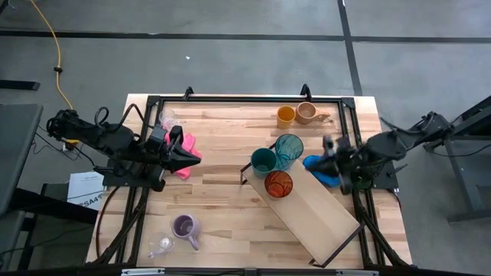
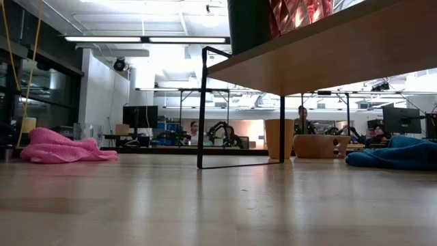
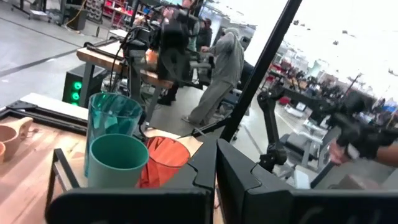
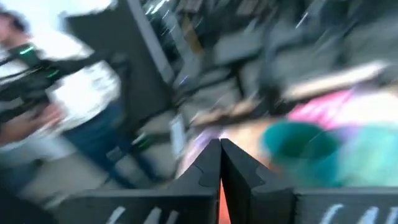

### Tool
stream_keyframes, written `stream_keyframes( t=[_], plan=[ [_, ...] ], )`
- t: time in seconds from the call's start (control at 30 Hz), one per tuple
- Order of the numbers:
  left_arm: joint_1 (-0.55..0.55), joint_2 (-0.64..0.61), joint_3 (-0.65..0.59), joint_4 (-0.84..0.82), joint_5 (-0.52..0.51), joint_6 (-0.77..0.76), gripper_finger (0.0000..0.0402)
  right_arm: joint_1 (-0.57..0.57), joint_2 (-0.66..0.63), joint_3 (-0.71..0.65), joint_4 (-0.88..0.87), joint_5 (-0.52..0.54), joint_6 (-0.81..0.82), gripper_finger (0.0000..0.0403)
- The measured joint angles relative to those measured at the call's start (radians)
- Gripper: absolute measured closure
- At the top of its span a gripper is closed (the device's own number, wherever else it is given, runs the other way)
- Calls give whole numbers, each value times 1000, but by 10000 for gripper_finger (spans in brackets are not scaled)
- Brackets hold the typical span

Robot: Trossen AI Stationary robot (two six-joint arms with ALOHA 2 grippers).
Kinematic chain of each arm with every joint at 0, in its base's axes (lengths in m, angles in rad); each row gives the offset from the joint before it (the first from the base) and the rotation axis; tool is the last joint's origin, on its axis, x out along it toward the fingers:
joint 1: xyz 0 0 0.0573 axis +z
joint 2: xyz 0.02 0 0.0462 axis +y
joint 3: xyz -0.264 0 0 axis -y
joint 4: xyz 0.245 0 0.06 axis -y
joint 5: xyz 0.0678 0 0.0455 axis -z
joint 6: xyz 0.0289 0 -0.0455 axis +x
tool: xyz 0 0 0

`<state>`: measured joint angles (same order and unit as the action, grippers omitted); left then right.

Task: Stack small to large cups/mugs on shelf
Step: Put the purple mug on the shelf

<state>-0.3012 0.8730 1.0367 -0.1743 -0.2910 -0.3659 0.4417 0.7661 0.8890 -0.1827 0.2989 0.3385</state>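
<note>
The shelf (image 1: 318,211), a light-wood board on a black frame, lies slantwise on the table right of centre. On its far left end stand a teal tumbler (image 1: 289,149), a green cup (image 1: 263,161) and an orange-red cup (image 1: 278,184). A yellow mug (image 1: 286,116) and a tan mug (image 1: 307,113) stand on the table at the far side. A purple mug (image 1: 184,227) and a clear glass (image 1: 161,244) sit near the front left. My left gripper (image 1: 196,158) (image 3: 216,149) hangs shut above the pink cloth. My right gripper (image 1: 328,152) (image 4: 220,146) hangs shut above the blue cloth, beside the shelf.
A pink cloth (image 1: 184,147) lies at the left and a blue cloth (image 1: 318,170) at the shelf's far right side. Another clear glass (image 1: 167,119) stands at the far left. A black frame (image 1: 230,100) runs along the table's edges. People show in the room beyond.
</note>
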Motion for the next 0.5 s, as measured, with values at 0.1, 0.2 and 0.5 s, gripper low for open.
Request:
stream_keyframes(
  t=[0.1, 0.2, 0.5],
  plan=[
    [0, 0, 0, -3, 0, 34, 401, -16, -21, 0, 39, 141, -118, 403],
    [0, 0, 0, -3, 0, 64, 401, -52, -31, 0, 38, 265, -161, 403],
    [54, 9, 0, 17, 12, 100, 401, -171, -35, 0, 35, 214, -235, 403]
  ],
)
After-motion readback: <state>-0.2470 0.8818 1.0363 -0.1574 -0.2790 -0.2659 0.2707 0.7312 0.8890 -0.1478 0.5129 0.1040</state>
